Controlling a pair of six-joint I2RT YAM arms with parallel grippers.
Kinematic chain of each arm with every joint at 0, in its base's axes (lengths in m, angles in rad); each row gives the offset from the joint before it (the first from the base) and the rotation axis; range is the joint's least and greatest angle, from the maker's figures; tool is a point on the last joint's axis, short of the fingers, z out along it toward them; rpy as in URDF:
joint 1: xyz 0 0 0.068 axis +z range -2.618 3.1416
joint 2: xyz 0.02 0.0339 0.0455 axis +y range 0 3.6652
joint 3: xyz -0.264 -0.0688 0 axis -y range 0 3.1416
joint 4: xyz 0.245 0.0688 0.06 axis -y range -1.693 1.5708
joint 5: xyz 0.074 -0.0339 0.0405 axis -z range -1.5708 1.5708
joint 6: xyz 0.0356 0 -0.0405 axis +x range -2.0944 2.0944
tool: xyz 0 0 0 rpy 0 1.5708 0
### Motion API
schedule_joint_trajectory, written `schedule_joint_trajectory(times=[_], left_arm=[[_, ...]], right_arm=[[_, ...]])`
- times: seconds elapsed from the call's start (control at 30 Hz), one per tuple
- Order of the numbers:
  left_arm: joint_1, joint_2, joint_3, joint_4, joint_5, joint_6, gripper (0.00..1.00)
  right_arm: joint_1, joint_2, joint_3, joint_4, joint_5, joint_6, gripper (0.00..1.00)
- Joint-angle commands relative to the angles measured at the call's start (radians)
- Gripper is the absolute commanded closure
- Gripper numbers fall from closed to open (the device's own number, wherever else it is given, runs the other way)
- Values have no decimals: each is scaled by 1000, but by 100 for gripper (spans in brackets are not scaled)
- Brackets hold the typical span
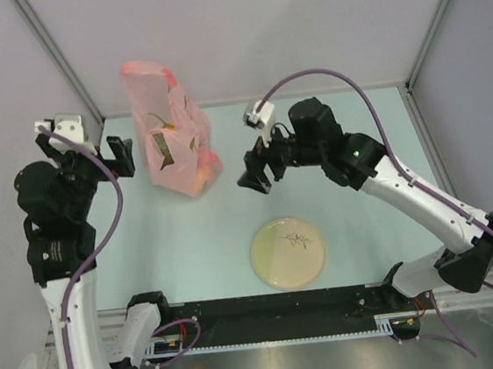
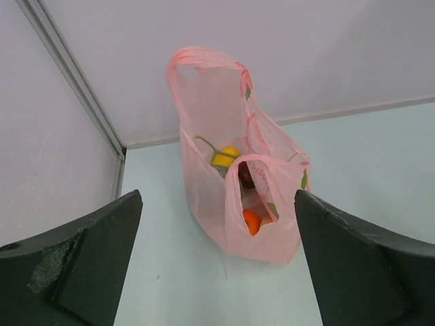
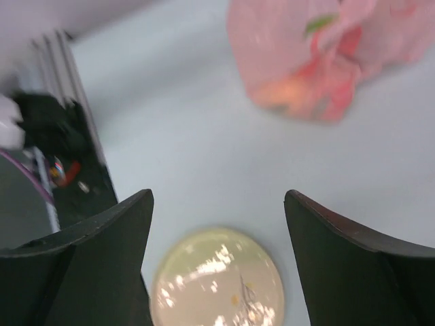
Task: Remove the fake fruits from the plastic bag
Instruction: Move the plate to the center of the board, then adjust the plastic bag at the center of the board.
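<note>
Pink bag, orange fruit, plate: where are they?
pink bag (image 1: 173,157), top view, on its crinkly middle.
orange fruit (image 2: 251,221), left wrist view, on its part showing through the bag's opening.
plate (image 1: 272,263), top view, on its bare left part.

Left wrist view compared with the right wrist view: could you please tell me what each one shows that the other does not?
Only the left wrist view looks into the pink plastic bag, showing an orange fruit, a yellow fruit and a dark red fruit. Only the right wrist view shows the cream plate. Both show that bag on the pale table, framed by an open, empty tool: the left tool and the right tool.
</note>
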Motion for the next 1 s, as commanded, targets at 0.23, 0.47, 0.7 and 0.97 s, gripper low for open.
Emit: schedule_joint_trajectory(times=[0.23, 0.47, 0.7, 0.97], left_arm=[[6, 243, 118, 107, -120, -133, 0], [11, 194, 87, 101, -109, -190, 0], [14, 190, 99, 107, -48, -213, 0], [15, 196, 121, 110, 26, -261, 0]], right_arm=[[178, 501, 493, 314, 242, 0, 27], [175, 831, 766, 467, 536, -118, 21], [177, 871, 811, 486, 565, -105, 20], [192, 937, 896, 442, 333, 122, 17]])
